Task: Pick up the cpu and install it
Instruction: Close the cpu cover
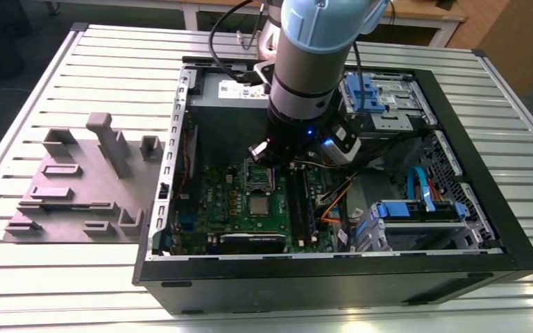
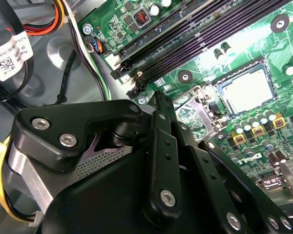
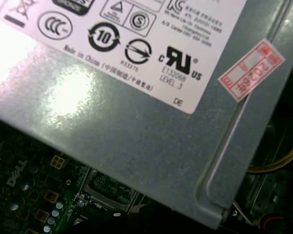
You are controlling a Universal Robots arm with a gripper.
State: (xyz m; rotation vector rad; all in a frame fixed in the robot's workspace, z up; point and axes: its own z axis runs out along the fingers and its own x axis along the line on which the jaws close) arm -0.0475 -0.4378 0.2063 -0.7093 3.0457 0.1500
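So the slatted metal table (image 1: 53, 291) is carrying a big black computer case (image 1: 341, 277) that's lying open on its side, and a grey plastic holder block (image 1: 81, 187) is sitting on the table just off to the exterior view's left of it. The robot arm (image 1: 308, 62) is reaching straight down into the case. The grey power box (image 3: 136, 146) is showing up close in the first wrist view, wearing a white label (image 3: 151, 44) and a red stamp sticker (image 3: 251, 70). The green board (image 1: 216, 201) is lying flat in the case, with long dark memory slots (image 2: 195, 39) running across it in the second wrist view. The claw (image 1: 274, 163) is hanging right over the dark square socket (image 1: 259, 177), and it's closed. The cpu (image 1: 260, 206) is sitting on the board in that socket, apart from the claw.
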